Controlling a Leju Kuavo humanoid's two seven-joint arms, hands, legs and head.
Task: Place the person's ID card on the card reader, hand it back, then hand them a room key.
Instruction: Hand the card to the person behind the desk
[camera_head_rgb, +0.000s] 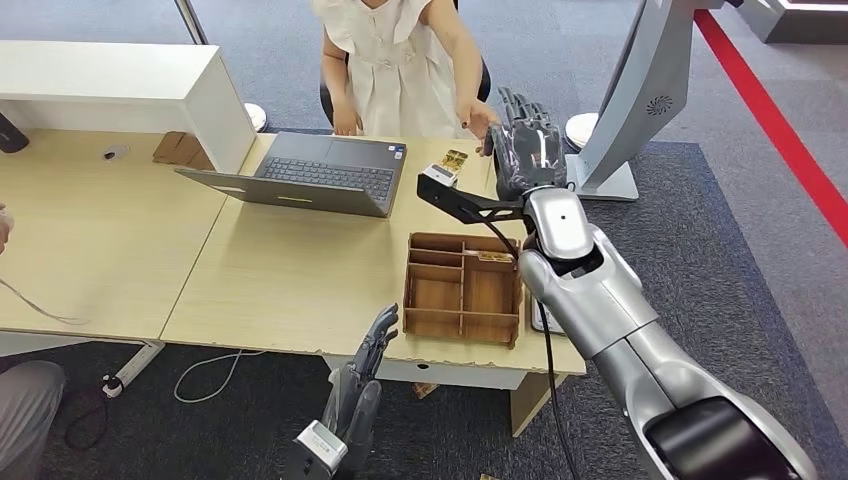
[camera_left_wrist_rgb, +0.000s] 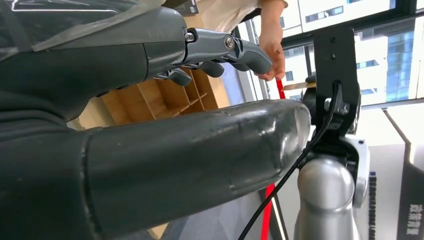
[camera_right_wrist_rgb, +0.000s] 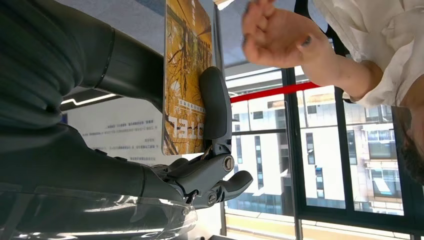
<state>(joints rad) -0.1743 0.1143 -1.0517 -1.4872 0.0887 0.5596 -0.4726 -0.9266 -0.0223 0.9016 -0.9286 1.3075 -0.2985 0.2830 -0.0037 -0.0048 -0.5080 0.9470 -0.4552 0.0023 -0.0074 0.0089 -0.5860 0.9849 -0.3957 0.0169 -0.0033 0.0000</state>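
Note:
My right hand (camera_head_rgb: 525, 150) is raised over the far edge of the table, toward the person. In the right wrist view its thumb (camera_right_wrist_rgb: 215, 105) presses a yellow printed key card (camera_right_wrist_rgb: 182, 75) against the fingers, and the card stands upright. The person's hand (camera_right_wrist_rgb: 272, 32) hovers just beyond the card, apart from it, and reaches toward my fingers (camera_head_rgb: 480, 118). My left hand (camera_head_rgb: 360, 385) hangs below the table's front edge, holding nothing, its fingers (camera_left_wrist_rgb: 225, 47) slightly curled and close together.
A wooden divided tray (camera_head_rgb: 462, 290) sits at the near right of the table, beside my right forearm. An open laptop (camera_head_rgb: 320, 175) faces the person. A small golden card (camera_head_rgb: 455, 158) lies near the far edge. A grey stand (camera_head_rgb: 610, 170) rises to the right.

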